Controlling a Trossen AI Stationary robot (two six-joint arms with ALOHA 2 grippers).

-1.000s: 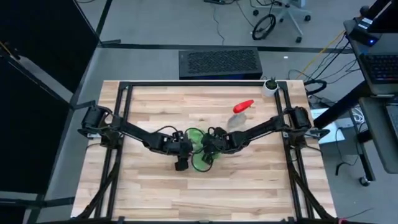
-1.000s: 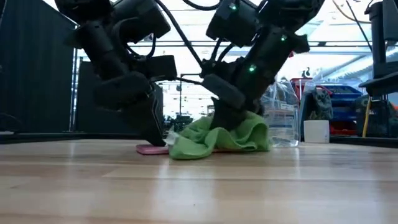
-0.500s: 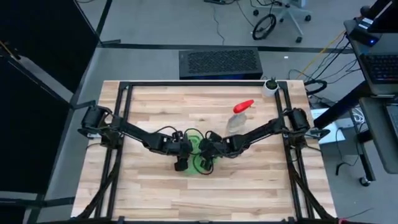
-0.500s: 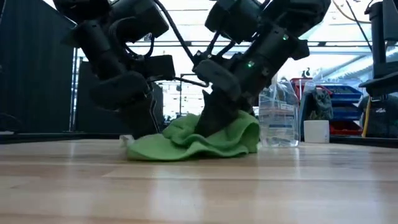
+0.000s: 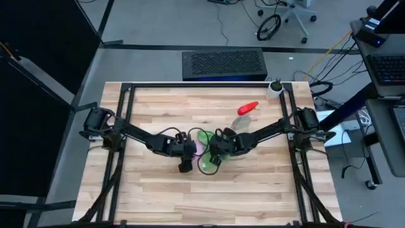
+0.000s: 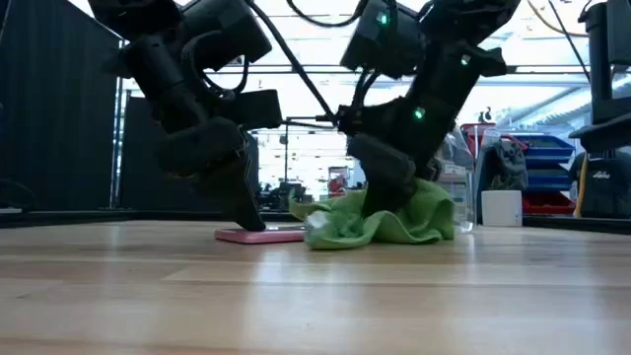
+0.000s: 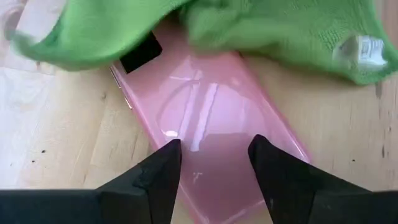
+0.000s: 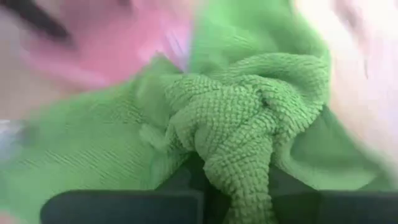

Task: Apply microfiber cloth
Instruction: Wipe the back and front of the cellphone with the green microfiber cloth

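On the pale wooden tabletop point(image 5: 158, 190), the right gripper point(image 6: 389, 202) pinches the bunched bright green microfiber cloth point(image 6: 380, 222) over one end of a flat glossy pink phone point(image 7: 211, 124), while the left gripper point(image 7: 214, 165), fingers spread, presses down on the phone's other end.

Phone point(image 7: 211, 118) top under microfiber cloth point(image 7: 261, 31)

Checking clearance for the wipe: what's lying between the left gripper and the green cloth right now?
A pink phone lies flat on the table between the left gripper and the microfiber cloth, its far end under the cloth; left wrist view shows it.
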